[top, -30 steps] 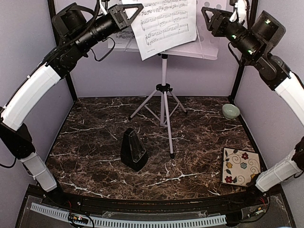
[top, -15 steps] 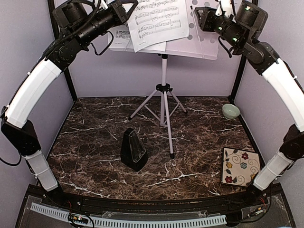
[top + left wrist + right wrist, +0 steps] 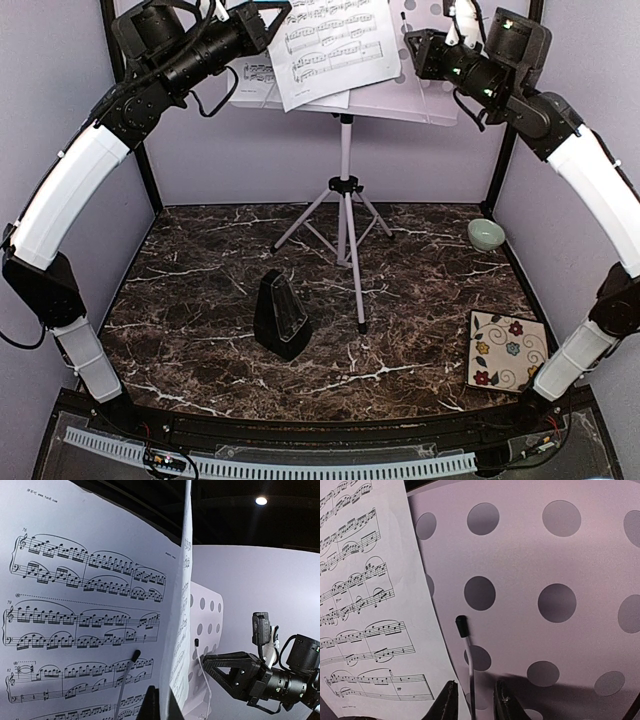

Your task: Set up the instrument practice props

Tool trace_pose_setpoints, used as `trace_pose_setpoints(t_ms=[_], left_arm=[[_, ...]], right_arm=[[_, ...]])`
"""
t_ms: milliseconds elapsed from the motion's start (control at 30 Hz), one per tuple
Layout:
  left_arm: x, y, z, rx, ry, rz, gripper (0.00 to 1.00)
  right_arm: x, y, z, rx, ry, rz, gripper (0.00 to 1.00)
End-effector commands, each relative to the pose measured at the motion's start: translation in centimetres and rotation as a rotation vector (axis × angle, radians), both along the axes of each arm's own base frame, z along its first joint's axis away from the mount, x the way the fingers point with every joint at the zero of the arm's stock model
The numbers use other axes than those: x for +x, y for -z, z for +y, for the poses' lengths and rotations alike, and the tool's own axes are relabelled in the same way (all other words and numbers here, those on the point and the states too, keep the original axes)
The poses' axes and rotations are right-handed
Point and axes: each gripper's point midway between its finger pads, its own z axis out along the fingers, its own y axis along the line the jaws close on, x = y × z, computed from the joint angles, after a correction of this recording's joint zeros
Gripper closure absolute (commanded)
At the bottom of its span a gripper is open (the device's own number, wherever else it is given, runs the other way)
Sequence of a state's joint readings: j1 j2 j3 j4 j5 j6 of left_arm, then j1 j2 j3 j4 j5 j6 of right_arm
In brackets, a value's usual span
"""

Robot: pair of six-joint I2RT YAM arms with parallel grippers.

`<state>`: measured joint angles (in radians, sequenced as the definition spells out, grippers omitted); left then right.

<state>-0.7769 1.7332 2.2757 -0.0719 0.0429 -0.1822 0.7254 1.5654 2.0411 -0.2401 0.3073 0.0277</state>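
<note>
White printed music sheet (image 3: 340, 45) pinched in my raised left tool (image 3: 159, 700); resting sheet (image 3: 75, 605), bars 76, 79; right tool (image 3: 475, 695) ajar.

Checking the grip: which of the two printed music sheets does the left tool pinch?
The front white printed music sheet, tilted; the other sheet peeks out behind its lower left.

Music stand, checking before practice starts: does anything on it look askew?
The front white printed music sheet sits crooked on the white hole-dotted music stand, overlapping the second white sheet, its edge pinched by the left end effector.
</note>
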Motion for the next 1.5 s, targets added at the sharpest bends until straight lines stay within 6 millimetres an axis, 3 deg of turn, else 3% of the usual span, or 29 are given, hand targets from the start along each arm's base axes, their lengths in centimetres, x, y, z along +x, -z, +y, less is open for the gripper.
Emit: trace_pose_setpoints(t_ms=[0,200,467,667,1100,1467], left_arm=[[-1.5,-2.4,1.4,-0.024,-0.005,-0.073,1.0],[-1.4,-2.3,1.2,-0.015,-0.011,-0.085,1.0],[-1.2,-2.3,0.9,-0.007,-0.011,-0.101,1.0],[-1.2,-2.3,0.7,0.003,-0.016,-0.122,1.0],[-0.3,-1.6,-0.6,0.021,-0.004,-0.136,1.0],[-0.1,-0.7,-3.4,0.062,0.092,-0.175,1.0]], right_arm=[[0.5,-0.2,0.2,0.035,-0.002,-0.005,0.77],[0.4,0.0,0.8,0.029,-0.03,0.003,0.81],[0.3,-0.3,0.7,0.026,-0.03,-0.009,1.0],[0.6,0.3,0.9,0.016,-0.02,-0.027,1.0],[-1.7,-0.5,1.6,0.028,-0.099,-0.183,1.0],[-2.0,0.1,3.1,-0.011,-0.153,-0.229,1.0]])
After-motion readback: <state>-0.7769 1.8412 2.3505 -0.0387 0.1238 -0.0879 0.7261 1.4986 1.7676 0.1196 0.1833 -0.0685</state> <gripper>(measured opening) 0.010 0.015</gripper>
